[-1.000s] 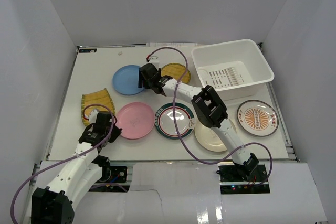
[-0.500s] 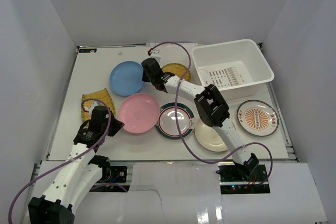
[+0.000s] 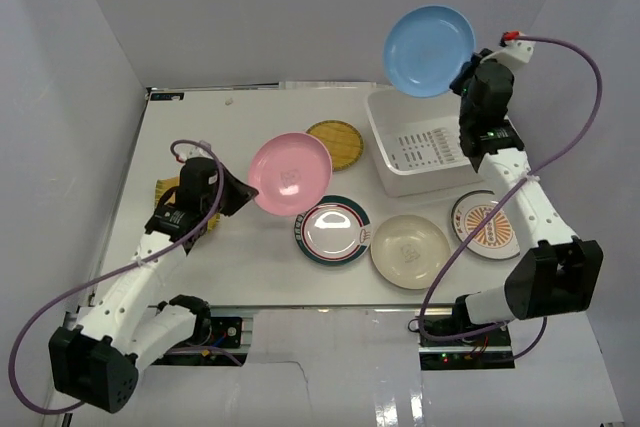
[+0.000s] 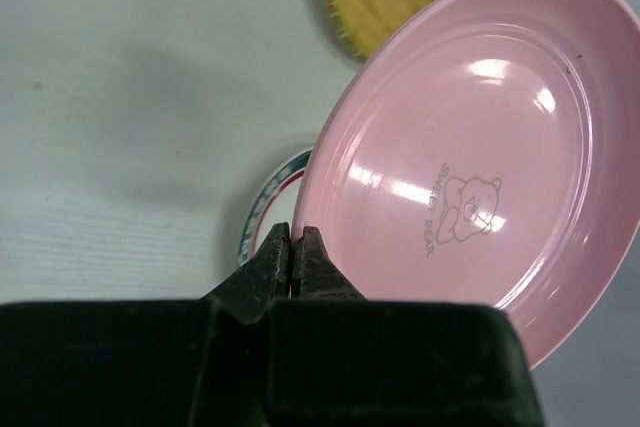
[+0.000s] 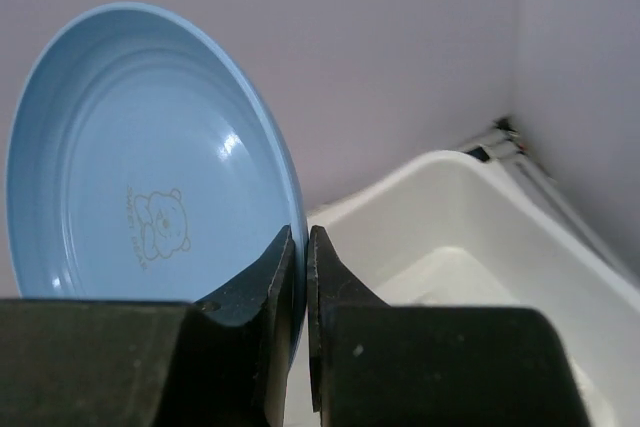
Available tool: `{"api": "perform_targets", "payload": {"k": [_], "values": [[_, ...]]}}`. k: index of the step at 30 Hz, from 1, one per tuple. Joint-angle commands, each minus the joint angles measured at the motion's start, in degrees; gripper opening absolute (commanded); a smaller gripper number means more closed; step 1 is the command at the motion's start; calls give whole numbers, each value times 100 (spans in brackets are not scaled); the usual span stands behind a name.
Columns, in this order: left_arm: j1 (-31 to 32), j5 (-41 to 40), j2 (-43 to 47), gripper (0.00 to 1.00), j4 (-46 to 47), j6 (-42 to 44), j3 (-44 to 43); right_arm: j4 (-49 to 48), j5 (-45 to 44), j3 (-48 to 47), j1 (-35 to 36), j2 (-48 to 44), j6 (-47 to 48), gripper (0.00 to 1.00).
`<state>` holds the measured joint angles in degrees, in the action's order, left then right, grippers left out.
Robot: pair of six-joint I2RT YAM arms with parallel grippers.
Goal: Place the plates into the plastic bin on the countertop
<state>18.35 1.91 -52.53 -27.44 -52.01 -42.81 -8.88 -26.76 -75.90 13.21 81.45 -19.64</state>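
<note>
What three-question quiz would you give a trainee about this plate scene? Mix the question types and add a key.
1. Which hand holds the blue plate raised near the plastic bin?
2. True or false: the pink plate lies flat.
3. Which plate lies between the green-rimmed plate and the orange-sunburst plate? A cream plate, B blue plate, C pink plate.

Key: 1 the right hand. 2 false: the left hand holds it tilted by its rim. 3 A.

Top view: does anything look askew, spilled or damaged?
Nothing spilled or damaged. Two plates hang tilted in the air, pinched by the rim: the pink plate in the left gripper, the blue plate in the right gripper, up by the bin.
</note>
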Motion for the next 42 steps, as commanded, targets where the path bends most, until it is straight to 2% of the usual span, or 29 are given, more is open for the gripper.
{"api": "perform_targets", "payload": {"k": [1,5,12,15,16,17,19,21,23,24,25,28,30,32,36,39,40,42], "values": [[335,-32,-520,0,669,200,-938,185,574,742,-536,90,206,8],[810,-437,-1363,0,758,463,-1922,475,873,945,-978,178,425,8],[1609,-956,-2928,0,1083,701,-3364,835,1331,761,-1110,801,742,8],[1821,-1061,-3648,0,1171,780,-3988,880,1577,647,-1172,1066,664,39],[1856,-1122,-3824,0,1197,789,-4155,880,1752,629,-1241,1083,611,60],[1900,-1123,-4008,0,1206,797,-4322,984,2015,585,-1251,1040,532,71],[2058,-1167,-4553,0,1197,841,-4876,1099,2157,506,-1522,935,312,85],[2199,-1184,-5055,0,1197,859,-5386,1283,2289,339,-1672,689,101,85],[2348,-1167,-5362,0,1189,868,-5711,1372,2333,295,-1935,294,-92,78],[2401,-1193,-5677,0,1180,877,-6043,1363,2368,408,-2137,127,-328,70],[2454,-1228,-5837,0,1180,894,-6212,1346,2421,479,-2234,-214,-443,52],[2656,-1263,-6494,0,1110,982,-6974,1258,2562,812,-2515,-943,-768,20],[2726,-1360,-6830,0,1040,1026,-7380,1126,2623,1058,-2552,-1253,-813,18],[2797,-1448,-7313,0,960,1079,-7943,1030,3070,1173,-2560,-1570,-849,18],[2806,-1536,-7964,0,750,1123,-8752,1047,3800,1235,-2543,-1773,-866,25],[2806,-1492,-8123,35,758,1210,-8990,1126,4406,1139,-2526,-1817,-770,32],[2806,-1483,-8098,53,775,1245,-9008,1143,4651,1069,-2517,-1843,-743,35],[2806,-1466,-7861,70,932,1473,-8930,1204,4977,955,-2412,-1852,-594,45]]}}
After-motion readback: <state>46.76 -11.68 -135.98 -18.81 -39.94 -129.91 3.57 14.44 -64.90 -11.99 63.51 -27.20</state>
